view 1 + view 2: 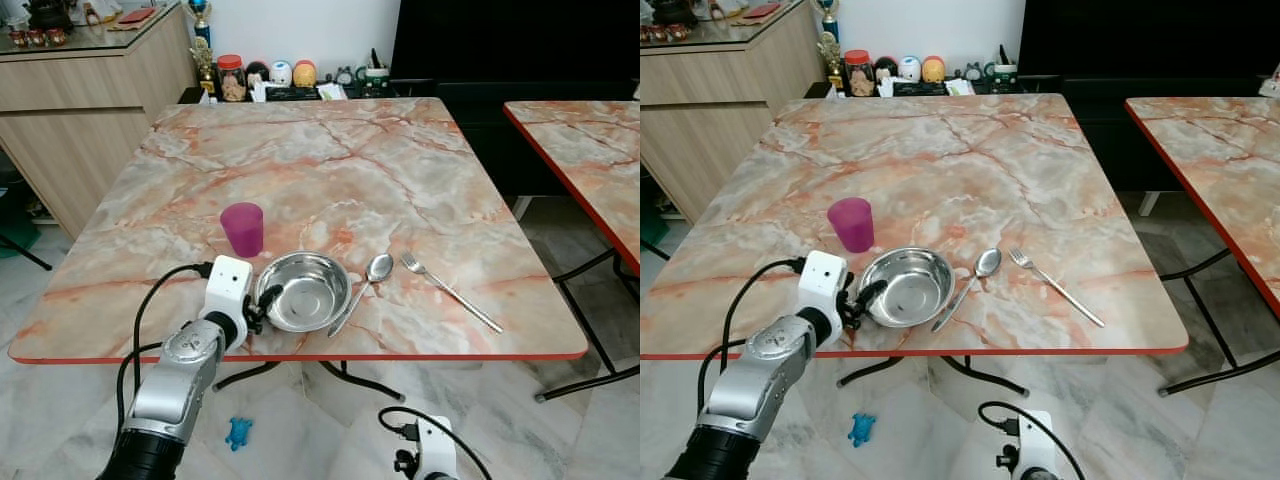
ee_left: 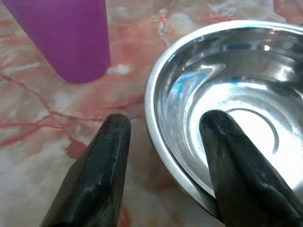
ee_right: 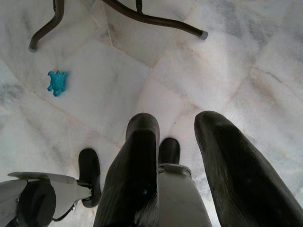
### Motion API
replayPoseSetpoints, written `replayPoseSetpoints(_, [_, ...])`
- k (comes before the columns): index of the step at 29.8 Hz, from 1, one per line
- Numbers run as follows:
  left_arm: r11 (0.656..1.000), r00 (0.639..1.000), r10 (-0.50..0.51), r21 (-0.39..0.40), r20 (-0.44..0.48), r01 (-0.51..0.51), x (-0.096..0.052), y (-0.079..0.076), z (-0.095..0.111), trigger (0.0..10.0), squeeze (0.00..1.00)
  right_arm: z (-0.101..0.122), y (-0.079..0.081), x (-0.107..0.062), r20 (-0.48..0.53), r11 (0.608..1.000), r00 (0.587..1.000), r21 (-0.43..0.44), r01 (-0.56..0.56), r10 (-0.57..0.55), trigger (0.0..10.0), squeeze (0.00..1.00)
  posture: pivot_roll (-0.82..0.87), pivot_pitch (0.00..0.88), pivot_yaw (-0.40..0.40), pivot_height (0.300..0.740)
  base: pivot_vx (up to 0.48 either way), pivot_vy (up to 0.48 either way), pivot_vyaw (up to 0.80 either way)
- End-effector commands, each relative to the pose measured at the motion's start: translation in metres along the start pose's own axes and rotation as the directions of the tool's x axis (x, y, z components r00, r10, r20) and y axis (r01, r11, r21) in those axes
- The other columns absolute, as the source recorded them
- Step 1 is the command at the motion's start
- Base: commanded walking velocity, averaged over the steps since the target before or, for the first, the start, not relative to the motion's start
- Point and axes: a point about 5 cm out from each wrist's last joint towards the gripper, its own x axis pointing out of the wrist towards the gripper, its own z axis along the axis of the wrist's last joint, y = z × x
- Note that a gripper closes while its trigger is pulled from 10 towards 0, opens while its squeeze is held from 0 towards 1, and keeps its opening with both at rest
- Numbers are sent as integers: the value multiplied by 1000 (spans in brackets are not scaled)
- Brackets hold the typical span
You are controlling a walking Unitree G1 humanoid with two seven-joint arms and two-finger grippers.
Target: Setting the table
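The left gripper (image 2: 163, 137) is straddling the steel bowl's (image 1: 303, 290) rim at its nine o'clock side. Its jaws are standing open, one finger inside and one outside, gripping nothing yet. The right gripper (image 3: 182, 137) is hanging over the floor, fingers apart and empty.

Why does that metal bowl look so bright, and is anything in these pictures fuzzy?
In the left wrist view the steel bowl throws white glare off its bottom and mirrors the left hand, whose close black fingers look soft; the purple cup is fairly sharp. The left eye view is evenly lit and crisp. The right wrist view shows pale floor with blurred near fingers.
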Motion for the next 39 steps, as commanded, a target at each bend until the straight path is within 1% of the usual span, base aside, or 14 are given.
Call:
replayPoseSetpoints(1, [1000,999,-15,-16,-35,15,2,-3,-1,10000,0,0,1,0,-3,1000,1000,1,-3,3,10000,0,104,11,14,740,0,0,0])
replayPoseSetpoints(3, [999,999,-20,-37,-31,19,3,-2,3,10000,0,0,1,0,-3,1000,1000,1,-3,3,10000,0,106,11,14,740,0,0,0])
replayPoseSetpoints(9, [998,998,-51,-45,-40,49,4,-2,13,10000,0,0,1,0,-3,1000,1000,2,-5,5,10000,0,108,10,18,740,0,0,0])
replayPoseSetpoints(10, [998,997,-55,-42,-48,53,5,-2,14,8549,0,0,2,0,-3,1000,1000,2,-5,5,10000,0,108,9,19,740,0,0,0])
replayPoseSetpoints(11, [998,997,-55,-42,-48,53,5,-2,14,8549,0,0,2,0,-3,1000,1000,2,-5,5,10000,0,108,9,19,740,0,0,0])
replayPoseSetpoints(12, [997,996,-75,-33,-57,73,4,-4,15,0,0,0,2,0,-3,1000,1000,4,-5,5,10000,0,108,10,19,740,0,0,0])
replayPoseSetpoints(15, [996,995,-83,-31,-60,81,4,-5,16,0,0,0,2,0,-3,1000,1000,5,-5,5,10000,0,108,9,19,740,0,0,0])
replayPoseSetpoints(18, [994,990,-107,-28,-95,104,3,-9,14,0,0,0,2,0,-3,1000,1000,5,-6,6,10000,0,108,9,20,740,0,0,0])
replayPoseSetpoints(27, [994,985,-112,-22,-134,110,2,-8,15,0,0,0,2,0,-3,1000,1000,4,-7,7,10000,0,110,10,21,740,0,0,0])
replayPoseSetpoints(39, [992,983,-123,-34,-138,119,0,-12,14,0,0,0,2,0,-4,1000,1000,2,-7,7,10000,0,109,9,18,740,0,0,0])
